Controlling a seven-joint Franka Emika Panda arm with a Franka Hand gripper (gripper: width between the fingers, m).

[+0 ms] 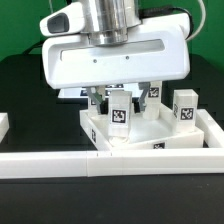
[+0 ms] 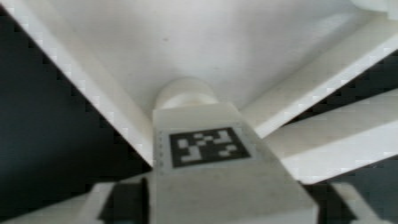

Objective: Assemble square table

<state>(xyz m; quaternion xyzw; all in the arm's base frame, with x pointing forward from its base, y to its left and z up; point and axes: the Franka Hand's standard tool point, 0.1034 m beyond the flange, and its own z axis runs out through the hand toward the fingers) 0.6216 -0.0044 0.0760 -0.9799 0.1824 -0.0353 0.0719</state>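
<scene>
Black tabletop (image 1: 25,85); leg (image 1: 119,112) between claw (image 1: 120,98) fingers, grip unclear, above square top (image 1: 150,135).

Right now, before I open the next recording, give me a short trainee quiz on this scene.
1. True or false: the leg between the pincer's fingers lies flat on its side.
2. In the exterior view, which is nearest the camera? A) top B) rail C) that leg
3. Fill in: a second leg stands toward the exterior view's ____.
Key: 1 false, it stands upright; 2 B; 3 right.
</scene>
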